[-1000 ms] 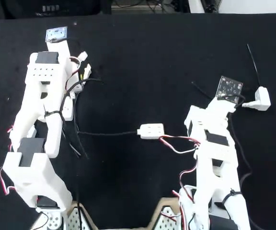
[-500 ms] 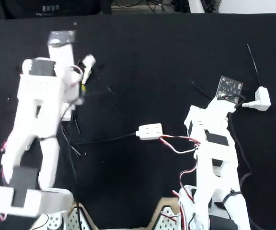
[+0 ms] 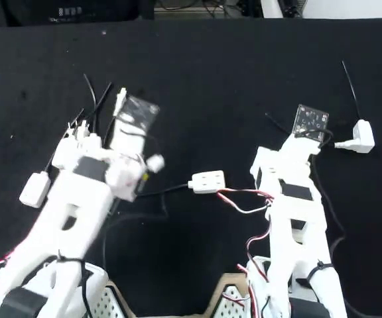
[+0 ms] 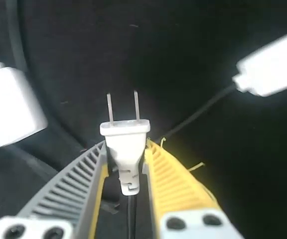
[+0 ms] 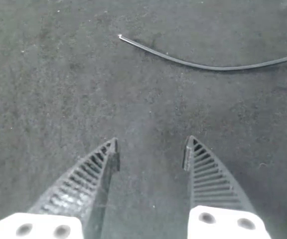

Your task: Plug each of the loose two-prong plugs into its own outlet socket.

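The left pincer [image 4: 126, 147] clamps a white two-prong plug [image 4: 125, 133] between ribbed grey and yellow fingers, its flat metal prongs clear of them. The right pincer [image 5: 151, 147] gapes over the felt-like black bench [image 5: 59, 74]. From the high view, the white outlet block [image 3: 208, 181] lies mid-bench between the arms.

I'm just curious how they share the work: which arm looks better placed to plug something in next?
Left. The left hand is shut on a white plastic two-prong plug, prongs pointing outward. The white outlet block lies between the arms. The right hand is open over bare black cloth.
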Controlling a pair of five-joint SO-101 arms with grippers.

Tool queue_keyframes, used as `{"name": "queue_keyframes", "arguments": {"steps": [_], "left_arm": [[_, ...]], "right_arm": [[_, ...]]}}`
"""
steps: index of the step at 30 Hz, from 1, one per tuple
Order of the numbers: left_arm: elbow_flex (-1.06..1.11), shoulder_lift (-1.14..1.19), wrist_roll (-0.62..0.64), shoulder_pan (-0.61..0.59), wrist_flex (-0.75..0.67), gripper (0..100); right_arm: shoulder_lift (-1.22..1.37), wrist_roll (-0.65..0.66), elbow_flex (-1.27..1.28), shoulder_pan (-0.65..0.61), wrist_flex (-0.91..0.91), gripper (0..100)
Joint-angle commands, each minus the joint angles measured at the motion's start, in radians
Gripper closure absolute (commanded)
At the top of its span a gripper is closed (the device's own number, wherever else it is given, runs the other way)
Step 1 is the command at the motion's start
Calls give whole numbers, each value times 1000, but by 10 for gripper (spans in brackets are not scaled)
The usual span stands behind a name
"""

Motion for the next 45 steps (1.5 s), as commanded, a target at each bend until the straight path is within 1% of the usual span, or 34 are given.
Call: {"name": "queue_keyframes", "arguments": {"steps": [1, 3, 4, 6, 7, 8, 10, 12, 14, 16, 19, 22, 24, 27, 29, 32, 35, 41, 45], "left_arm": [[114, -51, -6, 191, -164, 945], [147, -58, 3, 254, -215, 884], [148, -60, 34, 271, -222, 843], [127, -61, 147, 263, -207, 773], [102, -61, 196, 245, -187, 755], [73, -61, 235, 214, -161, 749], [-2, -61, 245, 130, -94, 760], [-84, -61, 253, 16, -11, 777], [-131, -60, 253, -110, 48, 795], [-133, -58, 255, -229, 68, 814], [-65, -49, 255, -363, 25, 826], [76, -57, 255, -426, -123, 825], [173, -58, 255, -438, -241, 825], [277, -60, 256, -423, -396, 823], [295, -60, 287, -426, -437, 823], [323, -58, 388, -430, -451, 823], [344, -58, 428, -432, -477, 823], [352, -58, 431, -430, -482, 823], [352, -58, 431, -430, -480, 824]], "right_arm": [[-35, -8, -59, -21, 2, 801], [-35, -8, -58, -21, 2, 801], [-35, -8, -58, -21, 2, 801], [-33, -8, -58, -23, 2, 801], [-33, -8, -58, -23, 3, 801], [-33, -8, -58, -23, 3, 801], [-33, -8, -58, -23, 8, 801], [-33, -8, -54, -29, 9, 801], [-35, -8, -48, -64, 26, 801], [-36, -8, -58, -127, 75, 801], [-36, -8, -102, -247, 206, 801], [-36, -8, -162, -364, 353, 801], [-36, -8, -191, -454, 420, 801], [-28, -8, -196, -606, 465, 800], [-33, -8, -185, -700, 473, 800], [-28, -14, -166, -809, 474, 800], [-28, -18, -150, -827, 474, 800], [-27, -104, -84, -835, 474, 797], [-8, -107, -68, -836, 451, 797]]}}
